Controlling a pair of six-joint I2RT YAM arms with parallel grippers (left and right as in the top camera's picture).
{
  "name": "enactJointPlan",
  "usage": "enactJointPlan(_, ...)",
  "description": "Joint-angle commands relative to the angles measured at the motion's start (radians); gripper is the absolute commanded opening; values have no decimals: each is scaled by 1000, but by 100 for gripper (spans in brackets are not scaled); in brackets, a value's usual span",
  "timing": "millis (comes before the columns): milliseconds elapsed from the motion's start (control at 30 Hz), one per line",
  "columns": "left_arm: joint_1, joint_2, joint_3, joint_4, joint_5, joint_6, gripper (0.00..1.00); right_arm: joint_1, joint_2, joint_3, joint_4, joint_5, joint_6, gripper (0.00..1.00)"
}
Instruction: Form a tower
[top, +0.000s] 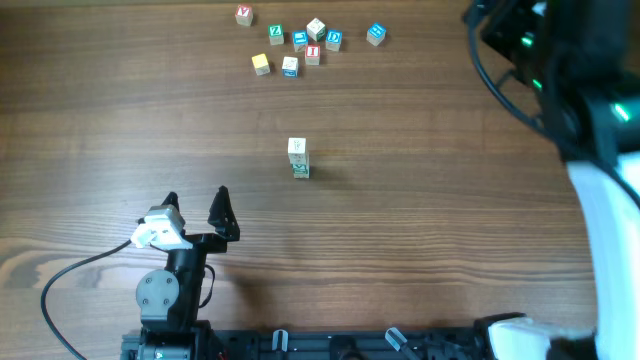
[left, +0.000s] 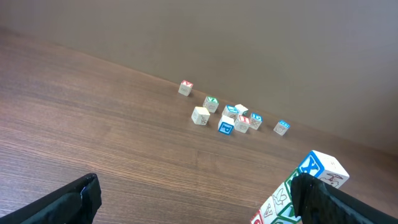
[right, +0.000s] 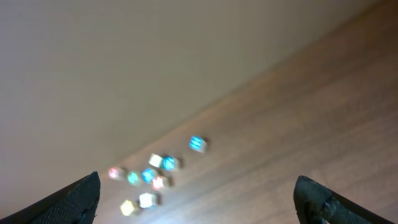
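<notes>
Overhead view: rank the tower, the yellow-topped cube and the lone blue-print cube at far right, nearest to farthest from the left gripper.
From the left gripper, low on the left:
1. tower, centre of view, ahead and to its right.
2. yellow-topped cube, front left of the loose cubes.
3. lone blue-print cube, far right of them.

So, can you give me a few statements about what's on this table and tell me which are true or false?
1. The tower stands by itself on the table, apart from the loose cubes. True.
2. The left end effector grips the tower. False: it is open, empty and short of the tower.
3. The loose cubes lie clustered near the table's far edge. True.
4. The right end effector holds a cube. False: it is open and empty.
</notes>
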Motion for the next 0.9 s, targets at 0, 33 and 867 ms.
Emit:
enactJointPlan(0, 4, -10, -2, -8, 16, 2, 100, -2, -130, -7, -2, 10, 1, 100)
enactJointPlan(33, 4, -10, -2, -8, 16, 2, 100, -2, -148, -7, -2, 10, 1, 100)
enactJointPlan(867, 4, -10, -2, -8, 16, 2, 100, -3, -388, -770, 686, 10, 2, 100)
